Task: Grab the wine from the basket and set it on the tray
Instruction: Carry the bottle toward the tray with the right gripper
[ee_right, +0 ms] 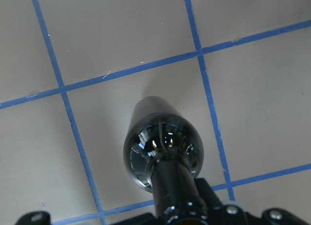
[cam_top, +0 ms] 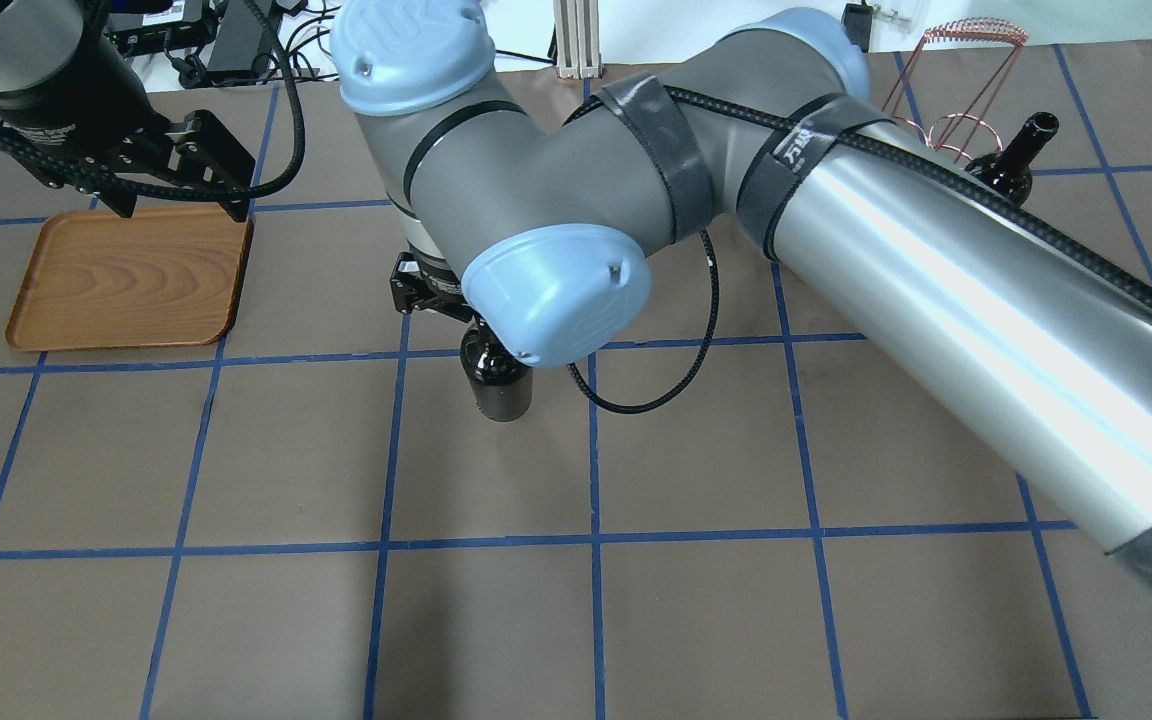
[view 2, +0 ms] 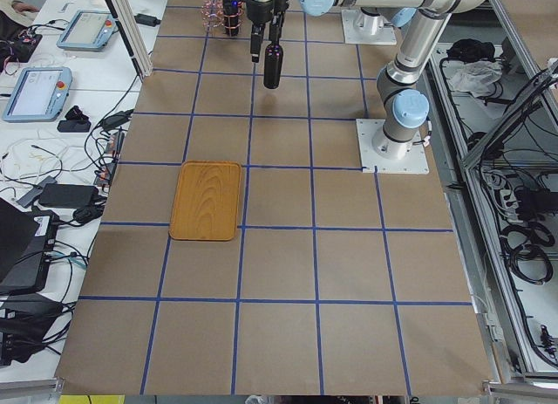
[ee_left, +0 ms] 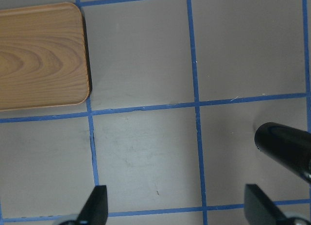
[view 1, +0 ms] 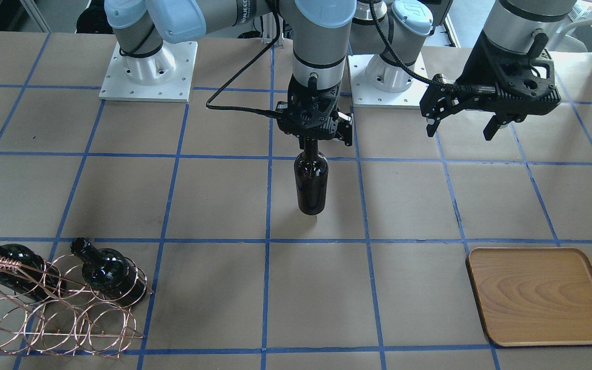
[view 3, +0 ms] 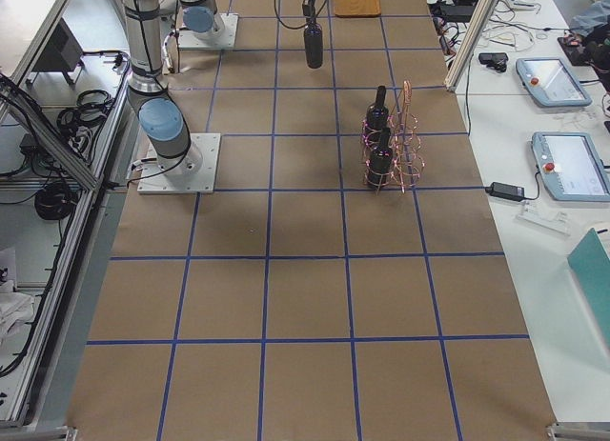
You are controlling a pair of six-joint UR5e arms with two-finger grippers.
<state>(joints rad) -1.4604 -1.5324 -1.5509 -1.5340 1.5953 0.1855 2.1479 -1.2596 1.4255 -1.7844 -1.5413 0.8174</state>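
Across a brown table (view 1: 214,205) squared off with blue tape, desks and cables along its edges. Has the right arm (cam_top: 936,300) stretched out to mid-table and the left arm (view 1: 522,31) raised on the robot's left side. Carries the basket (view 1: 54,318) at the right end, far from the robot's bases, with two bottles lying in its rings. Sets the tray (view 1: 542,298) at the left end, equally far out, with nothing on it.

Holds the wine (view 1: 311,185) upright at mid-table, well apart from basket and tray alike, base seemingly clear of the surface, with the right pincer (view 1: 312,140) pinching its neck from above. Leaves the left pincer (view 1: 461,128) spread and empty, hanging near the tray, fingertips (ee_left: 99,203) wide apart in its wrist view.

Reads as the carry step: out of the basket, not yet on the tray. Calls next for travel leftward, probably with a hand-over to the left pincer, given how far the tray lies beyond mid-table. Then asks for a lowering until base meets wood before any release. Needs the bottle held vertical, since a neck-only grip on glossy glass looks prone to swing or slip.
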